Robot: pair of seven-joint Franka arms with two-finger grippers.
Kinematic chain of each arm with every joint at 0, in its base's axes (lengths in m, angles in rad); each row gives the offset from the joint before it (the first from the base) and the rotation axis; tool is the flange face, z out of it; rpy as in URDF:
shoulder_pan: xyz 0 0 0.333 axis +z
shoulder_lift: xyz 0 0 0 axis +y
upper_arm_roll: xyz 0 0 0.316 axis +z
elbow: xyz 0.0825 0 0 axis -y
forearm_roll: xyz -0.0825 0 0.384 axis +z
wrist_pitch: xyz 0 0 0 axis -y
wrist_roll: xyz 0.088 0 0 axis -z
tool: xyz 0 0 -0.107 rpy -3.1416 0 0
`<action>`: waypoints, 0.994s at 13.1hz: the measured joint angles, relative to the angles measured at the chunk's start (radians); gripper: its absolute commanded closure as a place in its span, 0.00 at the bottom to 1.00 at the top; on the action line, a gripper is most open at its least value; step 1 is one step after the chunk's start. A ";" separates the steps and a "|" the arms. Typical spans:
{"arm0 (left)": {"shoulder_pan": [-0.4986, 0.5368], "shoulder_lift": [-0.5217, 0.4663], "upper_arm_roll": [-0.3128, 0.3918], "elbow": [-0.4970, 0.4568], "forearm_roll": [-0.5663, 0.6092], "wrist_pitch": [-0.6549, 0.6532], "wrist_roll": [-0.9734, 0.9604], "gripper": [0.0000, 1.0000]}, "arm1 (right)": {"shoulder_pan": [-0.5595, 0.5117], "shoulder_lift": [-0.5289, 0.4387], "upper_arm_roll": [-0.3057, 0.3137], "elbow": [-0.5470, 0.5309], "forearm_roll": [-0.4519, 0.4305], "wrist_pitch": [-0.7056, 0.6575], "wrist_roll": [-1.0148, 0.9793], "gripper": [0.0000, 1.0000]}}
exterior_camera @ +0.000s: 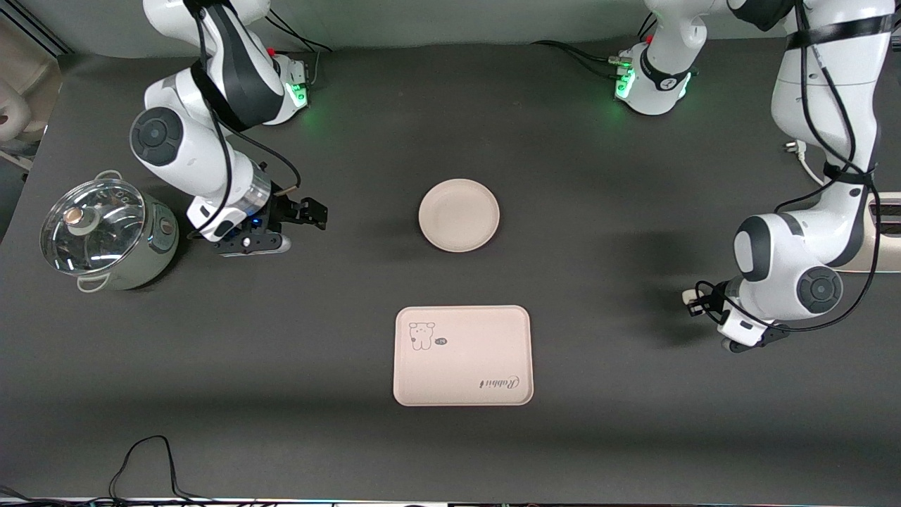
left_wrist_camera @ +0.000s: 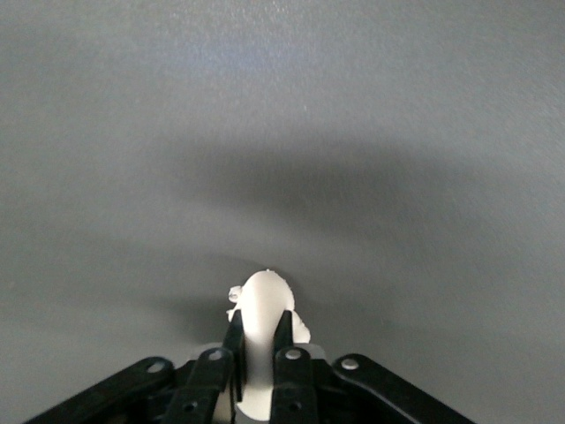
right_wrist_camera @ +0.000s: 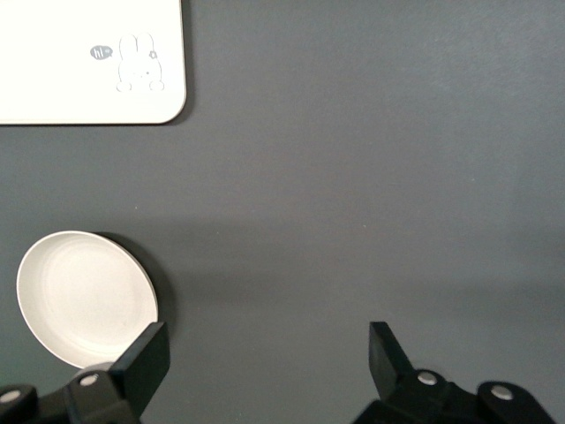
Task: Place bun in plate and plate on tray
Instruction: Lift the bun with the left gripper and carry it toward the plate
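Note:
The round cream plate (exterior_camera: 459, 215) lies empty at the middle of the table; it also shows in the right wrist view (right_wrist_camera: 84, 296). The rectangular tray (exterior_camera: 462, 355) with the animal drawing and "Rabbit" lettering lies nearer to the front camera than the plate, empty; one corner of it shows in the right wrist view (right_wrist_camera: 88, 62). My left gripper (exterior_camera: 699, 301) is shut on the small off-white bun (left_wrist_camera: 262, 305), low over bare table at the left arm's end. My right gripper (exterior_camera: 314, 213) is open and empty over bare table between the pot and the plate; it also shows in its own wrist view (right_wrist_camera: 265, 353).
A pot with a glass lid (exterior_camera: 105, 236) stands at the right arm's end of the table. A white appliance (exterior_camera: 888, 232) sits at the table's edge at the left arm's end. A black cable (exterior_camera: 148, 458) loops near the front edge.

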 measured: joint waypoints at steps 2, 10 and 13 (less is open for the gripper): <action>0.000 -0.079 0.001 0.031 -0.002 -0.169 0.000 0.94 | 0.009 0.006 0.000 0.002 0.000 0.003 0.000 0.00; 0.001 -0.572 0.022 0.122 0.006 -0.793 -0.006 0.91 | 0.017 0.008 -0.003 0.015 0.002 0.040 0.000 0.00; -0.019 -0.608 -0.036 0.115 -0.002 -0.803 -0.121 0.92 | 0.035 0.030 -0.003 0.013 0.002 0.040 0.000 0.00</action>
